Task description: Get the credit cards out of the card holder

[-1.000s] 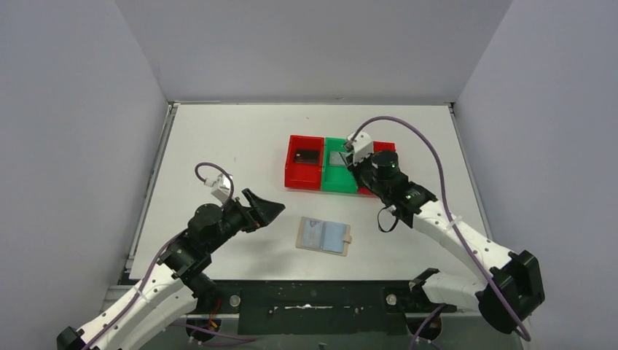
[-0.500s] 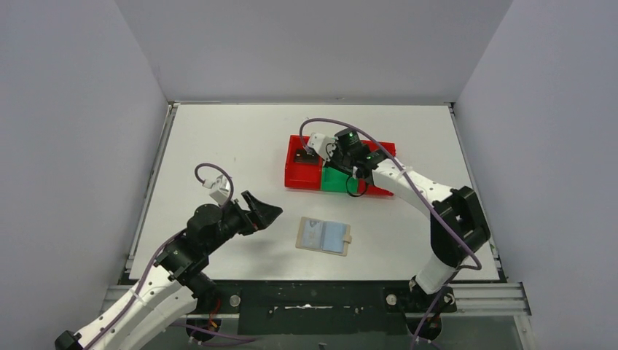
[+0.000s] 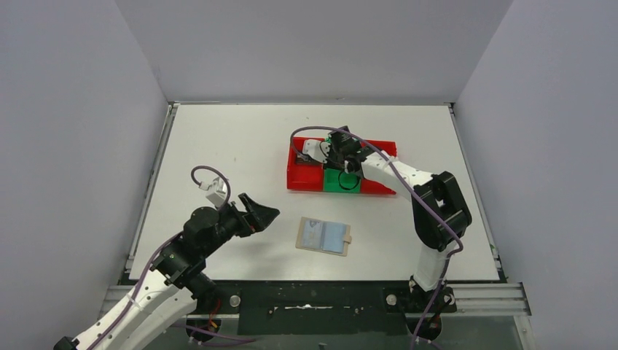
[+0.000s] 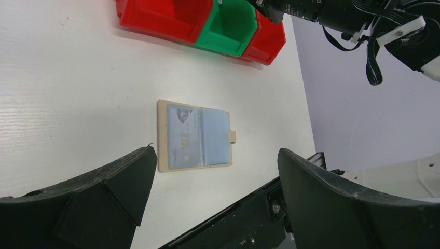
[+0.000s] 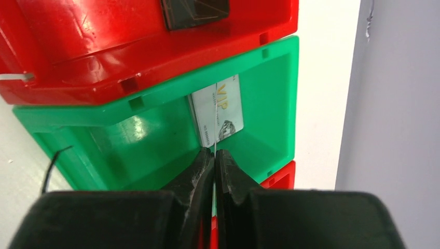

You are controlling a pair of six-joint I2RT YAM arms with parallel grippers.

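The right arm has swung left along the trays, while the left gripper (image 3: 262, 210) has hardly shifted and hangs spread wide beside the card holder (image 4: 194, 136). The holder lies open and flat on the table, 1 card (image 4: 181, 137) showing in its left panel. The right gripper (image 5: 214, 154) is pressed together on what looks like a thin card (image 5: 215, 140) seen edge-on, held over the green tray (image 5: 104, 150), probably for dropping beside the VIP card (image 5: 220, 111) there.
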